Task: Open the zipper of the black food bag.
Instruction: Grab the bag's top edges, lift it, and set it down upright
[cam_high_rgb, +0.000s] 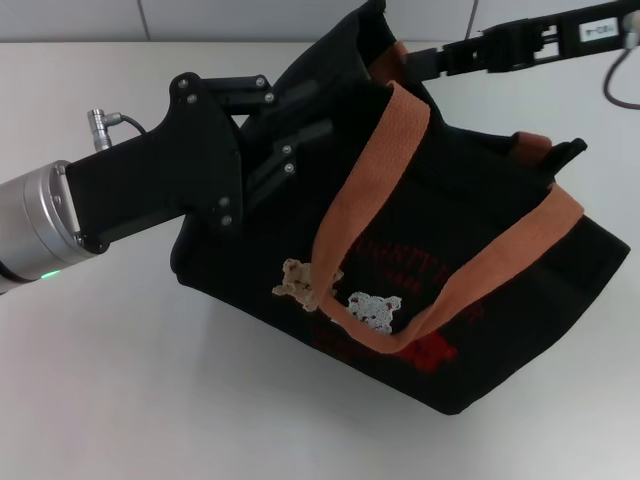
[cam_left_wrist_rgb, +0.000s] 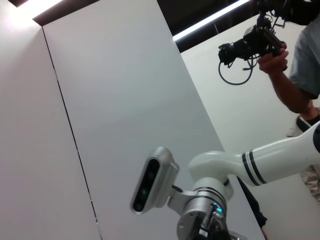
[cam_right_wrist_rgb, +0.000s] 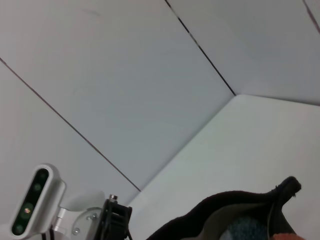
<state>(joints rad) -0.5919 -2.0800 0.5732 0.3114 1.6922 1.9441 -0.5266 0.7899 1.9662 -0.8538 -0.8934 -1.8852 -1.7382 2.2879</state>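
The black food bag (cam_high_rgb: 470, 300) sits on the white bench (cam_high_rgb: 120, 400), nearer its right side, tilted with its printed front facing the head camera and its orange-brown handles (cam_high_rgb: 370, 190) draped over that face. The left gripper (cam_high_rgb: 300, 135) presses against the bag's upper left end, jaws apparently clenched on the fabric there; this looks like a bracing hold, so the rim stays taut while the other arm pulls. The right gripper (cam_high_rgb: 415, 62) reaches in from the bench's far right corner to the bag's far rim, where the zipper (cam_high_rgb: 540, 150) runs. Its jaws are shut, but whether they are clenched on the pull cannot be told. The right wrist view shows the rim already gaping, lining visible inside. Judgement: zipper partly open, pull under way.
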